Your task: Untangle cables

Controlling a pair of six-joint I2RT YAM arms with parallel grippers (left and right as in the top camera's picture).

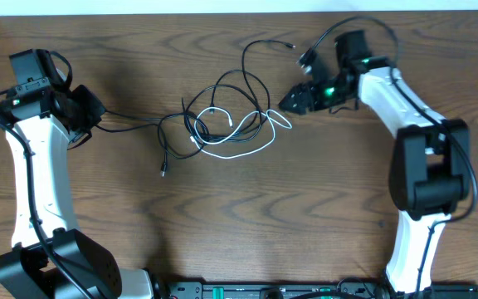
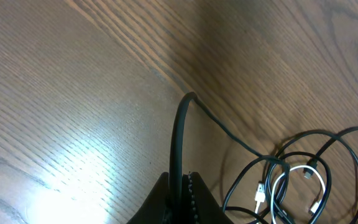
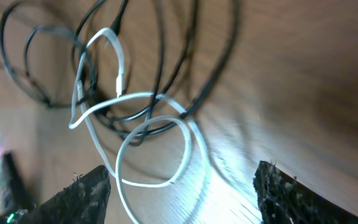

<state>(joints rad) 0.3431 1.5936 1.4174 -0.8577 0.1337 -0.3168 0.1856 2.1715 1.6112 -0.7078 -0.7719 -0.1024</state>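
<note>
Wooden table (image 1: 222, 224) bears tangled cables (image 1: 231, 124) just beside the wide-spread right hand (image 1: 289, 101).

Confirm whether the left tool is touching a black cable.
Touching. The left wrist view shows the black cable pinched in the shut left tool.

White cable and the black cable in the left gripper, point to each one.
white cable (image 1: 237, 155), overhead view, on its lower curve.
black cable (image 2: 178, 143), left wrist view, on the thick upright stretch.
</note>
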